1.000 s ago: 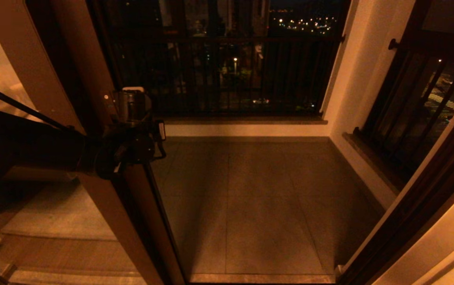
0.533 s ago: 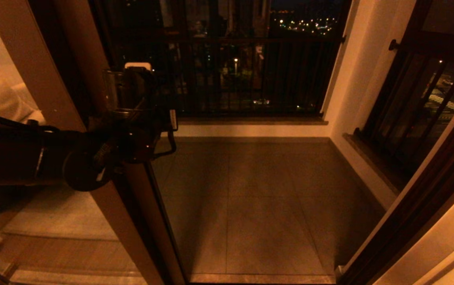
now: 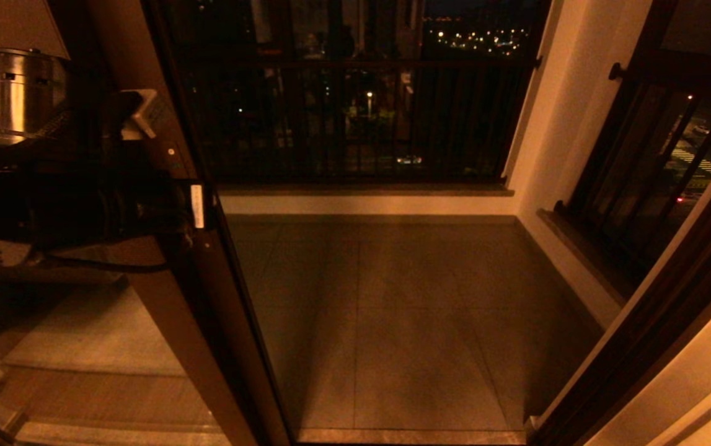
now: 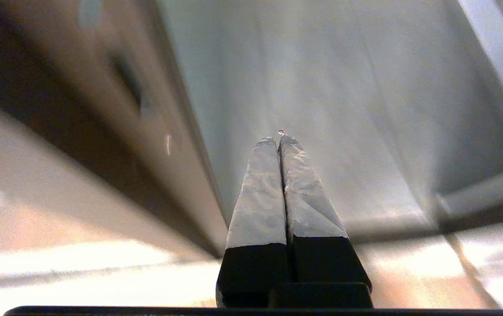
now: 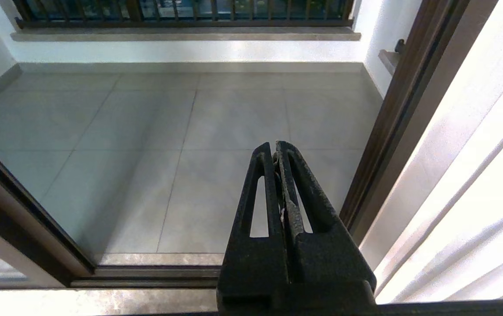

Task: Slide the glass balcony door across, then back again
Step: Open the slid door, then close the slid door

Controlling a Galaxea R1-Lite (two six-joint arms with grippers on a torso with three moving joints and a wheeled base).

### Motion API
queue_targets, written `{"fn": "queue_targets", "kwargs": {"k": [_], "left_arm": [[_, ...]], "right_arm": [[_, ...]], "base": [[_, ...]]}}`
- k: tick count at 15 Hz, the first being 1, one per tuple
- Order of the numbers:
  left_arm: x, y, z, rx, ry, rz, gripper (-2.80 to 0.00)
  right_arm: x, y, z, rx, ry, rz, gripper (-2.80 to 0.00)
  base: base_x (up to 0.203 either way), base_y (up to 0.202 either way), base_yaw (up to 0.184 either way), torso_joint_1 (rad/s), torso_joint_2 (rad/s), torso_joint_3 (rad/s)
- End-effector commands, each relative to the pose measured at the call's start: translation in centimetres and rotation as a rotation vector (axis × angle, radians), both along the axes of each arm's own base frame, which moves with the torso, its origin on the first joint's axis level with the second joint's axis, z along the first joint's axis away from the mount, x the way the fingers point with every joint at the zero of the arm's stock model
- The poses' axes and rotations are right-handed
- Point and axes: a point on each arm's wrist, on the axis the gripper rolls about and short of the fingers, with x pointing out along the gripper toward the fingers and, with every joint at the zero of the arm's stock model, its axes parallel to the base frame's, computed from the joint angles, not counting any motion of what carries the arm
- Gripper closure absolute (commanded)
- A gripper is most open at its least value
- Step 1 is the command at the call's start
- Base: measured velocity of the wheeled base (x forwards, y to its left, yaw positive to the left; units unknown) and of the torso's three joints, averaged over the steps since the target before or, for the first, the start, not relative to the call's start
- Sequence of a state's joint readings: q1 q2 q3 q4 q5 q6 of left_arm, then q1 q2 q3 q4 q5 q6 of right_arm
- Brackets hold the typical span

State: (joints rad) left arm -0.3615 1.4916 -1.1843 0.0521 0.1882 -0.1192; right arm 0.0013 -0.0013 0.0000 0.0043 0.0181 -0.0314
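The glass balcony door (image 3: 172, 322) stands slid to the left, its dark brown stile running from the top down to the threshold. The doorway to its right is open. My left gripper (image 3: 137, 110) is raised in front of the stile's upper part, the arm coming in from the left. In the left wrist view the left gripper (image 4: 279, 139) is shut on nothing, pointing along the stile (image 4: 102, 114) beside its slim recessed handle (image 4: 128, 85). My right gripper (image 5: 274, 147) is shut and empty, low over the threshold, out of the head view. The frosted band does not show.
The tiled balcony floor (image 3: 405, 310) lies beyond the floor track (image 5: 155, 274). A dark railing (image 3: 355, 111) closes the far side and another railing (image 3: 653, 161) the right. A brown door jamb (image 3: 653, 322) and white wall (image 5: 461, 175) bound the opening on the right.
My left arm has swung up and to the left, from the stile's open edge to in front of the stile higher up. The door has not visibly moved.
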Motion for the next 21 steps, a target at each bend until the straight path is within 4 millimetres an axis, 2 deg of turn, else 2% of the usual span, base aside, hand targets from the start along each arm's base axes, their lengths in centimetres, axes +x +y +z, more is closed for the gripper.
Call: {"fn": "queue_targets", "kwargs": {"k": [1, 4, 7, 8, 13, 18, 21], "left_arm": [[-0.4, 2.6, 0.6, -0.061, 0.030, -0.041, 0.00], [1.6, 3.8, -0.9, -0.064, 0.091, 0.000, 0.00], [1.4, 4.3, -0.9, -0.067, 0.089, 0.016, 0.00], [1.3, 4.3, -0.8, -0.063, 0.086, 0.014, -2.80], [1.2, 4.3, -1.8, -0.061, 0.114, 0.020, -2.80], [3.0, 3.9, -3.4, -0.105, -0.045, -0.032, -2.80], [3.6, 3.7, -3.9, -0.115, -0.052, -0.059, -2.80]], "right_arm": [[0.0, 0.0, 0.0, -0.001, 0.002, 0.001, 0.00], [0.0, 0.0, 0.0, -0.001, 0.002, 0.001, 0.00], [0.0, 0.0, 0.0, -0.001, 0.002, 0.001, 0.00], [0.0, 0.0, 0.0, -0.001, 0.002, 0.001, 0.00], [0.0, 0.0, 0.0, -0.001, 0.002, 0.001, 0.00], [0.0, 0.0, 0.0, -0.001, 0.002, 0.001, 0.00], [0.0, 0.0, 0.0, -0.001, 0.002, 0.001, 0.00]], "base": [[0.000, 0.000, 0.000, 0.000, 0.00, 0.000], [0.000, 0.000, 0.000, 0.000, 0.00, 0.000], [0.000, 0.000, 0.000, 0.000, 0.00, 0.000], [0.000, 0.000, 0.000, 0.000, 0.00, 0.000], [0.000, 0.000, 0.000, 0.000, 0.00, 0.000], [0.000, 0.000, 0.000, 0.000, 0.00, 0.000], [0.000, 0.000, 0.000, 0.000, 0.00, 0.000]]}}
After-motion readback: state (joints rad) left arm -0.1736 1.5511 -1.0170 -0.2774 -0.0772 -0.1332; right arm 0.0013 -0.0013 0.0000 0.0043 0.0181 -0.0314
